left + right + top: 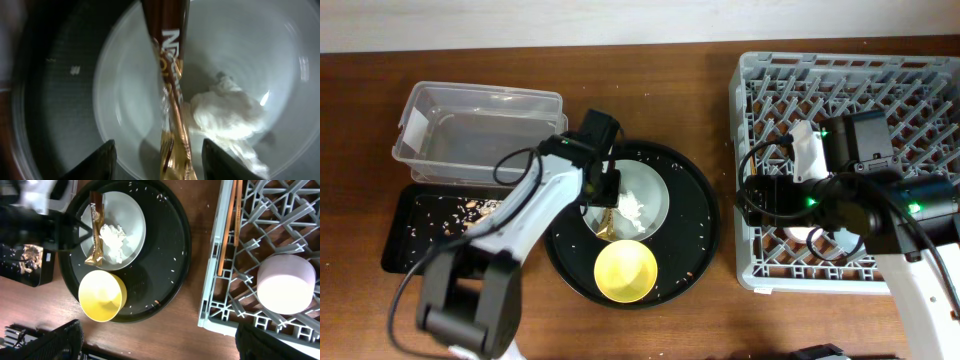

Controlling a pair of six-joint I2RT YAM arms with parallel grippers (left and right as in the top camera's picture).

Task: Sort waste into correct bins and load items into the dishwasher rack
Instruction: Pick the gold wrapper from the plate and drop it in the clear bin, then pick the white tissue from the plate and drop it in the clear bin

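Reaching low over a pale grey-green round plate (125, 85) with the left gripper (159, 162), half open and straddling a thin gold-brown stick-like wrapper (172, 110) without clamping it. Finds that wrapper flat on the plate, lengthwise between the fingers and touching a small crumpled white paper wad (227, 112) on its right. Plate on a large round black tray (695, 200), with a small yellow bowl (625, 270) just near of it.

Holds the right gripper (162, 347) over the near left part of a large square grey plastic dishwasher rack (920, 90), spread wide and empty, close to a small pink cup (285, 285) already set among the pegs.

Off to the left: a clear plastic rectangular tub with a white label (480, 130) on the far side, and a shallow black rectangular tray (400, 240) on the near side holding brownish crumbly food scraps (455, 210).

Probably about to pinch the wrapper. Could catch the paper wad along with it, given the contact, and carry both to one bin. Could slip off so thin and glossy a strip if closed off-centre. Could scrape the plate and shove it into the bowl if lowered too far. Could also drop the wrapper short of the bins on the way left, since a light pinch on foil gives little hold.
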